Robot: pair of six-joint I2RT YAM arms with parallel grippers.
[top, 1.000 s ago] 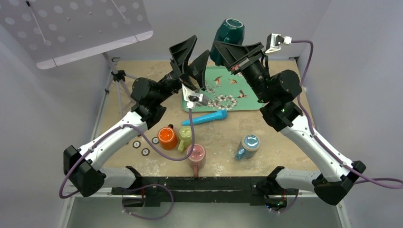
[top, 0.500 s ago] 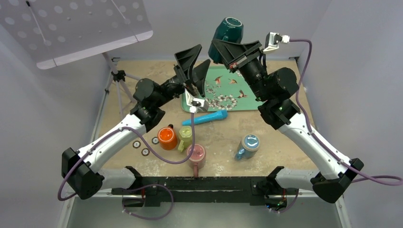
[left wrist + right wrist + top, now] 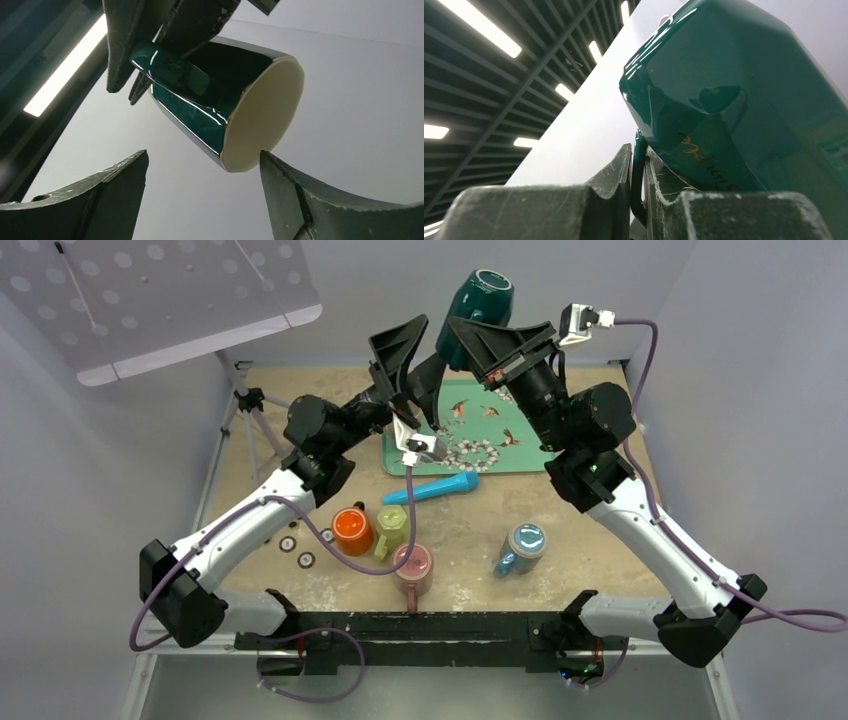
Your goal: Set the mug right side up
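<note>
Overhead, the mug [image 3: 480,302] hangs in the air above the table's 12 o'clock edge, tilted, its handle pinched tight in the right hand [image 3: 463,340]. The left hand [image 3: 417,360] sits just beside it at 11 o'clock, fingers spread wide and gripping nothing. Below, the sandy table [image 3: 470,530] carries a bird-patterned tray [image 3: 500,462] at 12 o'clock. Grey walls enclose it, and a perforated white panel [image 3: 160,300] stands at 10 o'clock.

Soft, even light fills the overhead view, leaving only faint shadows on the counter [image 3: 470,530]. Both wrist views face bright ceiling strip lights [image 3: 479,27], which streak glare across the glossy mug [image 3: 195,115]. Near edges blur.
</note>
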